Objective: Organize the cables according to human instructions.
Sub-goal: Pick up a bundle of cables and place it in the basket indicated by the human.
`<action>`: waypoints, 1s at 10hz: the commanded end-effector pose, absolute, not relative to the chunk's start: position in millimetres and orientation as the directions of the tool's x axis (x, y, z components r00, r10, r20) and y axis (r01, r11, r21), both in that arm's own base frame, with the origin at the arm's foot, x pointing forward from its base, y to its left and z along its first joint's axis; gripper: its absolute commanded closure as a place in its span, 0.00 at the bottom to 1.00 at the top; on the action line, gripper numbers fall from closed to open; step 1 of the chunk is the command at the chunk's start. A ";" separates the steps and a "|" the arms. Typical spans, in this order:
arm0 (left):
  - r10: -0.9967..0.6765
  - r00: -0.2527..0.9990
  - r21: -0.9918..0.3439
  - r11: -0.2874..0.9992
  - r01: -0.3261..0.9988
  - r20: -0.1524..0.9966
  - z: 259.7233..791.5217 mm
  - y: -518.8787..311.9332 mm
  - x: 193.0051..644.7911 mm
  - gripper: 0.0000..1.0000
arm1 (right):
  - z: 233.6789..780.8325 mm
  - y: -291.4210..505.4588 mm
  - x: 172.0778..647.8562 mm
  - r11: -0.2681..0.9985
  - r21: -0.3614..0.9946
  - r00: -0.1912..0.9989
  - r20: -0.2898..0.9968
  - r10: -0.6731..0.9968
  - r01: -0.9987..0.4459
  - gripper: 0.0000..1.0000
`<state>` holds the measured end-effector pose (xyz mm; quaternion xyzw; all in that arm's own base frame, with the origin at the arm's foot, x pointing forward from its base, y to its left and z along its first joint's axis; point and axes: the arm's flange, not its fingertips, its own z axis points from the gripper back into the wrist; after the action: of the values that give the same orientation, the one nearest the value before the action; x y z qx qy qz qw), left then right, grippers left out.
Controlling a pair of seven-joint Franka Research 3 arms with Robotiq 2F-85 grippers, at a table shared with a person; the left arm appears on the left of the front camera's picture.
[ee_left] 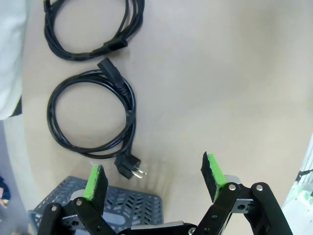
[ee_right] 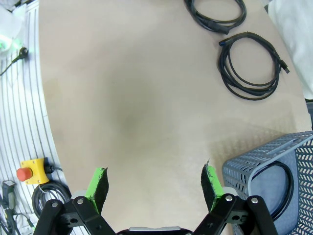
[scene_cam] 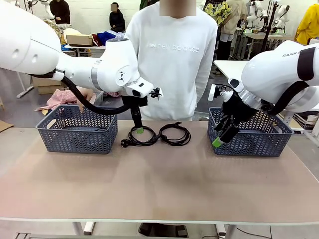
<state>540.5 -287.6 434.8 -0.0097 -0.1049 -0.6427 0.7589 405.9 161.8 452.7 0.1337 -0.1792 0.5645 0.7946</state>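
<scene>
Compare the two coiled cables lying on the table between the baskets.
The left coil has a pronged round plug sticking out toward the left basket; the right coil shows only slim ends close to its loop. The open left gripper hangs by the left coil; the right coil has no gripper near it. Both are thin black cords, wound round, flat on the table.

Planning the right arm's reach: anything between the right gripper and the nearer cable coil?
Nothing: bare table from the right gripper to that coil, seen in the right wrist view. The basket sits aside.
</scene>
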 end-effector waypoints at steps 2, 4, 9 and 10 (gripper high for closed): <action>-0.973 0.151 0.098 0.170 0.981 0.173 441.4 -279.0 537.7 0.00 | 453.8 161.2 405.1 0.330 0.008 0.301 0.438 0.847 -0.944 0.00; -0.973 0.154 0.116 0.175 0.978 0.173 432.3 -288.0 544.2 0.00 | 453.8 161.2 405.1 0.330 0.008 0.301 0.438 0.847 -0.944 0.00; -0.973 0.149 0.109 0.170 0.979 0.175 432.4 -290.3 543.0 0.00 | 453.8 161.2 405.1 0.330 0.008 0.301 0.438 0.847 -0.944 0.00; -0.972 0.165 0.119 0.186 0.975 0.167 427.4 -294.9 550.5 0.00 | 453.8 161.2 405.1 0.330 0.008 0.301 0.438 0.847 -0.944 0.00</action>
<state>543.8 -291.2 431.0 -0.0159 -0.1022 -0.6441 0.7579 405.9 161.8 452.8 0.1337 -0.1792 0.5645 0.7946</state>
